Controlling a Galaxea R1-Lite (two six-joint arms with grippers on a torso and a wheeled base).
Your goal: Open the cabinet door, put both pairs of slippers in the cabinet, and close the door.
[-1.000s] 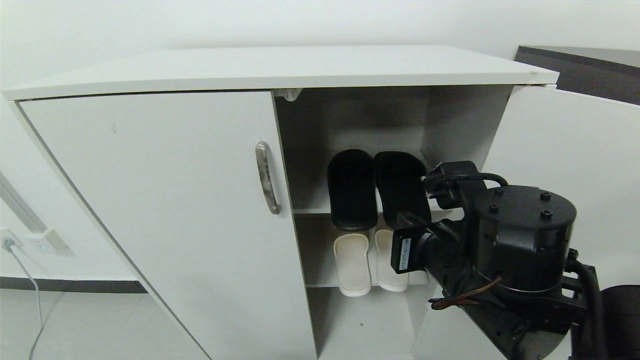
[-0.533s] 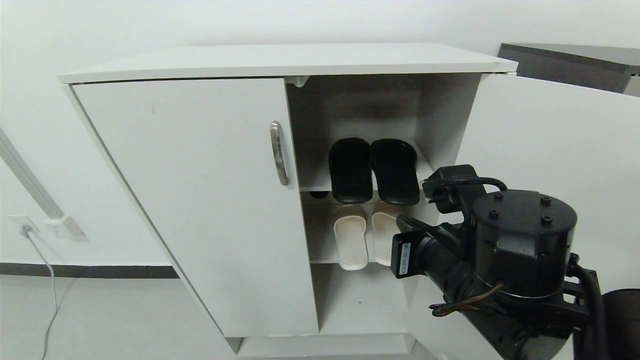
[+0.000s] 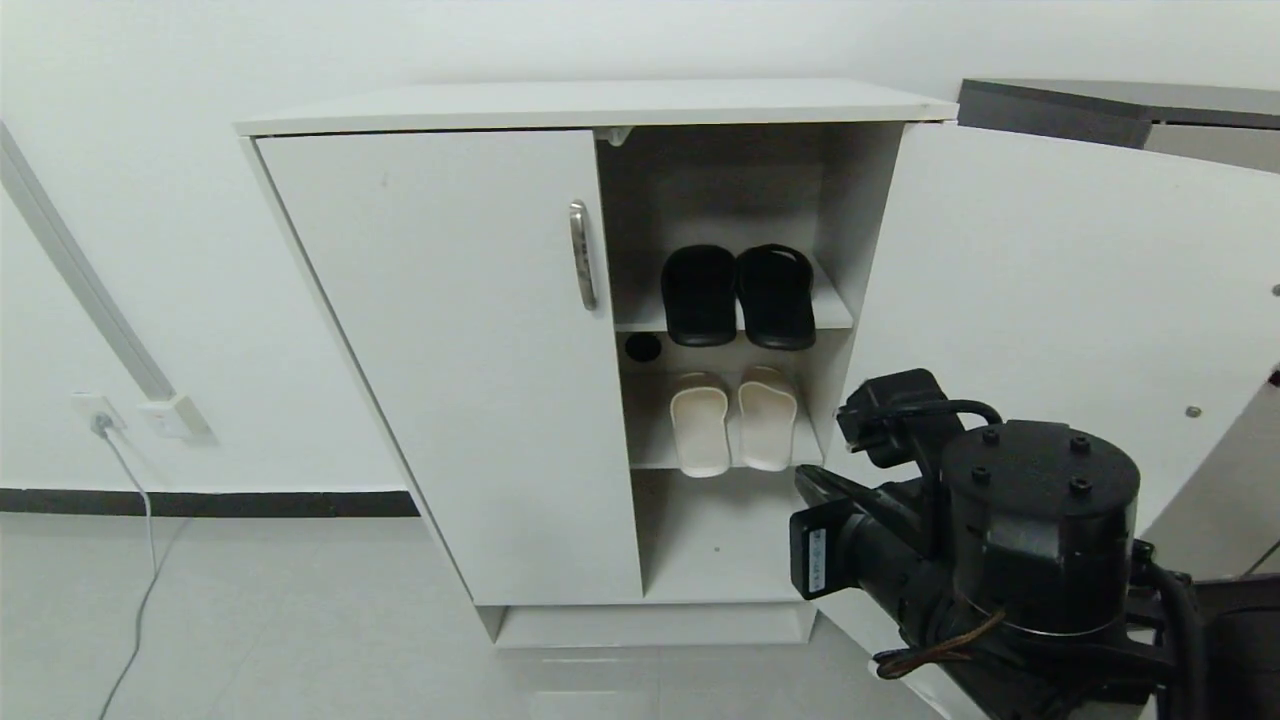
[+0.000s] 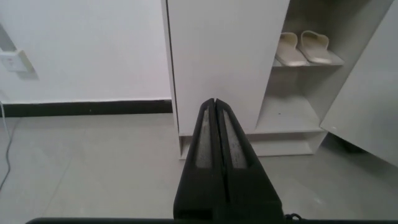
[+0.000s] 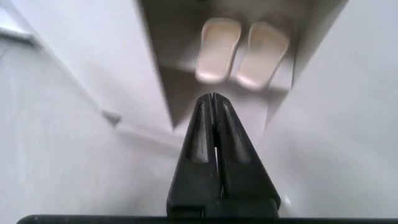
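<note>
Both pairs are already housed: the black rubber slippers [image 3: 738,295] lie on the upper shelf of the white wooden cabinet [image 3: 590,100], and the cream foam slippers [image 3: 733,430] on the shelf below, toes inward. What is left, by my reading, is shutting the door.

The right gripper [image 5: 213,96] has its fingers pressed together with nothing between them. It hangs low in front of the open compartment, with the cream pair ahead of it and above its tips. The swung-out white flat door panel [image 3: 1060,300] stands upright just to the gripper's right. Its long axis is vertical, and its inner face runs from the hinge edge beside the shelves out past the right arm. The free edge lies farther to the right than the gripper.

The left gripper [image 4: 214,101], likewise closed and empty, sits well back from the cabinet, facing the shut left door [image 3: 470,350], which leaves the open panel well apart on its far side. The right arm is plainly the nearer. I judge it must get round to the panel's outer face to push it home.
</note>
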